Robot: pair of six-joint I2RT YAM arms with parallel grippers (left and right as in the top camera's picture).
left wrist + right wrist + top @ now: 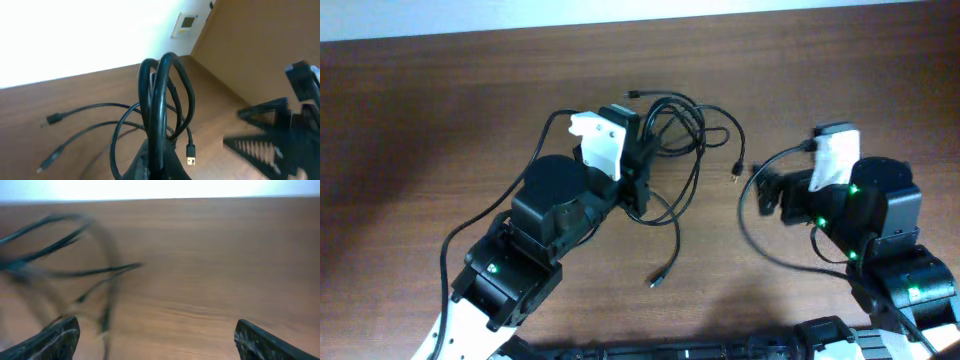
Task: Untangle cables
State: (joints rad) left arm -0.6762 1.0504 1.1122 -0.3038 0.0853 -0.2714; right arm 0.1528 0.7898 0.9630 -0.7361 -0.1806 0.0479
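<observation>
Left gripper (158, 164) clamping tight on looped black cables (161, 85), right gripper (156, 336) gaping wide over wooden table (215, 265), gripping nothing

My bench sits in a plain office-like room: wood-grain table (420, 100), bare white wall (75, 35) carrying a small wall-mounted control panel (188, 23).

The overhead camera looked straight down on the table (420, 120) from well above, with both arms entering at the lower edge. The left wrist camera sat close behind the left gripper (156, 162), tilted, and faced across the table toward a wall. The cables (160, 115) filled its near field. The right wrist camera sat low and faced across the tabletop past the right gripper (157, 340). All three views shared the cables. The left wrist view also showed the right gripper at its right edge.
</observation>
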